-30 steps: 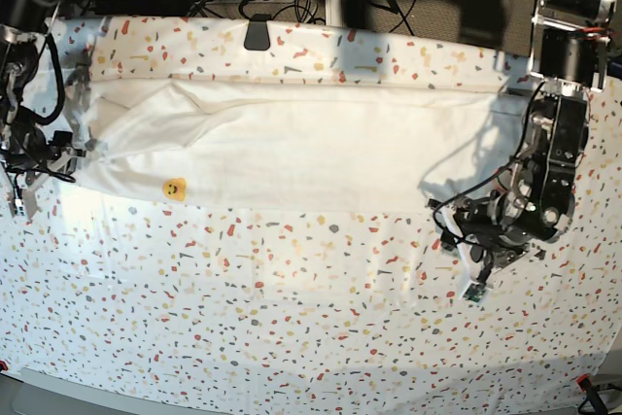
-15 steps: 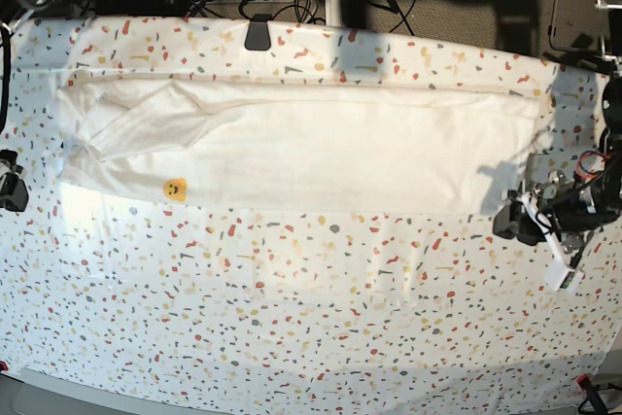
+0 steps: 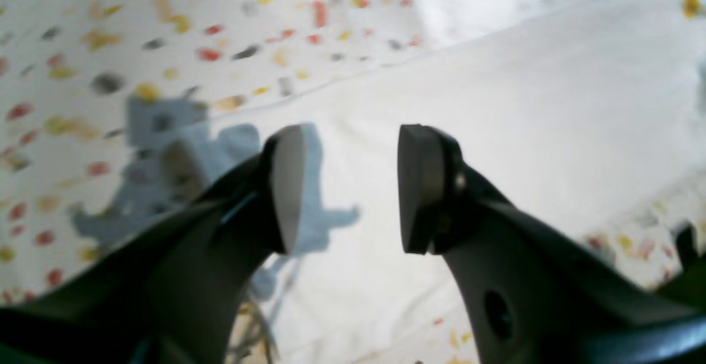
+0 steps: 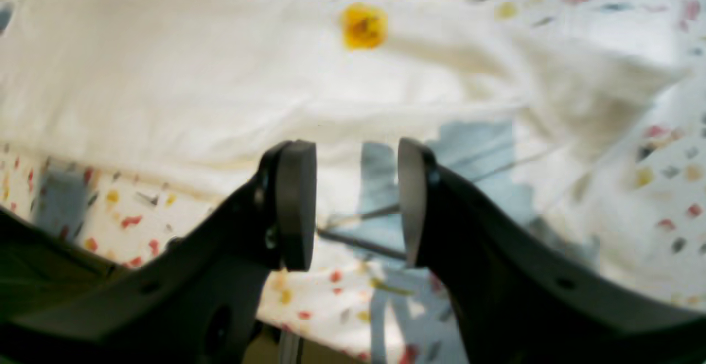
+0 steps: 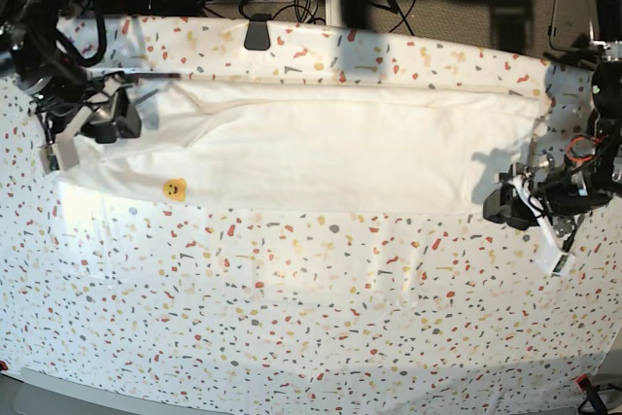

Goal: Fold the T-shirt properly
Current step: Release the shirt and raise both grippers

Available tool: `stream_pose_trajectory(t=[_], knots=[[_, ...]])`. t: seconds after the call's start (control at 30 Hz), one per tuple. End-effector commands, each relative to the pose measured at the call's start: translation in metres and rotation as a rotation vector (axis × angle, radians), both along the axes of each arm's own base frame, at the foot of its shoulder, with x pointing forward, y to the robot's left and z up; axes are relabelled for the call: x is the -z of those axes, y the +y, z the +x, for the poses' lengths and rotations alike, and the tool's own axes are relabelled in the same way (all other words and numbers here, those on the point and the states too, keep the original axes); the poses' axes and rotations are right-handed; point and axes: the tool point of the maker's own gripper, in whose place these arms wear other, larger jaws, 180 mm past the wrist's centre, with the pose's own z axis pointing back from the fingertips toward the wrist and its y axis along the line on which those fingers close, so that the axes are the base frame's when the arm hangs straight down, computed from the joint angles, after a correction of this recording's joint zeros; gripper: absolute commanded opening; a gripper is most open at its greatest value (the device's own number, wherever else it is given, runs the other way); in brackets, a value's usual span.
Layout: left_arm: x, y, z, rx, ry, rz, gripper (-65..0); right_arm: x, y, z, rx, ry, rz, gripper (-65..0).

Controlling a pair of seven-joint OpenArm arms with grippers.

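Observation:
The T-shirt (image 5: pixel 321 148) lies as a long white band across the far half of the speckled table covering (image 5: pixel 311 308), with a small yellow smiley (image 5: pixel 174 188) near its left front edge. My left gripper (image 5: pixel 505 207) hovers at the band's right front corner. In the left wrist view it (image 3: pixel 350 187) is open above the white cloth (image 3: pixel 496 105), nothing between the fingers. My right gripper (image 5: pixel 105 123) hangs over the band's left, sleeve end. In the right wrist view it (image 4: pixel 356 204) is open and empty, with the T-shirt (image 4: pixel 193 77) and smiley (image 4: pixel 364 25) beyond it.
A black clip (image 5: pixel 258 34) sits on the table's back edge, with cables and a power strip behind it. A red clamp (image 5: pixel 588 383) marks the front right corner. The covering's front half shows only speckles.
The right arm, almost out of view at the left edge half a second ago, has swung in over the shirt's left end. The left gripper shifted slightly left. The shirt lies unchanged.

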Motion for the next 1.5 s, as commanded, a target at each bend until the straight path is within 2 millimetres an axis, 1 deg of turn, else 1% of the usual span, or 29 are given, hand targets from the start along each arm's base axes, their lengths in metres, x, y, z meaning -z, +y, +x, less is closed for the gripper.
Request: stream_pose_trajectory(t=[0.0, 0.07, 0.17, 0.3, 0.33, 0.37, 0.5, 0.53, 0.77, 1.0, 1.13, 1.27, 1.4, 1.47], knots=[[-0.019, 0.006, 0.012, -0.006, -0.067, -0.004, -38.3, -0.011, 0.013, -0.001, -0.037, -0.046, 0.012, -40.2], [-0.013, 0.014, 0.013, -0.032, -0.055, 0.004, -38.4, -0.005, 0.034, -0.015, -0.087, -0.015, 0.026, -40.2], [0.009, 0.027, 0.012, -0.079, -0.001, -0.013, -38.3, 0.01, 0.058, -0.037, -0.157, 0.055, 0.043, -40.2], [0.047, 0.05, 0.007, -0.174, 0.086, -0.055, -38.3, 0.026, 0.077, -0.059, -0.214, 0.13, 0.07, -40.2], [0.053, 0.055, 0.005, -0.19, 0.098, -0.067, -38.3, 0.028, 0.08, -0.062, -0.222, 0.143, 0.072, -40.2], [0.057, 0.055, 0.003, -0.184, 0.107, -0.091, -38.3, 0.03, 0.082, -0.065, -0.228, 0.151, 0.074, -40.2], [0.055, 0.043, -0.007, -0.091, 0.127, -0.2, -38.3, 0.032, 0.084, -0.067, -0.233, 0.159, 0.073, -40.2], [0.056, 0.043, -0.009, -0.089, 0.134, -0.212, -38.3, 0.032, 0.084, -0.067, -0.234, 0.159, 0.073, -40.2], [0.082, 0.054, -0.023, -0.104, 0.197, -0.226, -38.3, 0.032, 0.083, -0.068, -0.235, 0.166, 0.071, -40.2], [0.077, 0.077, -0.023, -0.124, 0.19, -0.185, -38.4, 0.032, 0.083, -0.068, -0.235, 0.166, 0.071, -40.2], [0.075, 0.084, -0.023, -0.129, 0.187, -0.17, -38.4, 0.032, 0.083, -0.068, -0.235, 0.166, 0.071, -40.2], [0.081, 0.076, -0.03, -0.114, 0.224, -0.184, -38.3, 0.032, 0.084, -0.068, -0.236, 0.165, 0.074, -40.2], [0.077, 0.05, -0.038, -0.05, 0.265, -0.292, -38.3, 0.032, 0.084, -0.068, -0.236, 0.165, 0.074, -40.2], [0.078, 0.044, -0.041, -0.02, 0.276, -0.299, -38.3, 0.032, 0.084, -0.068, -0.236, 0.165, 0.074, -40.2]])
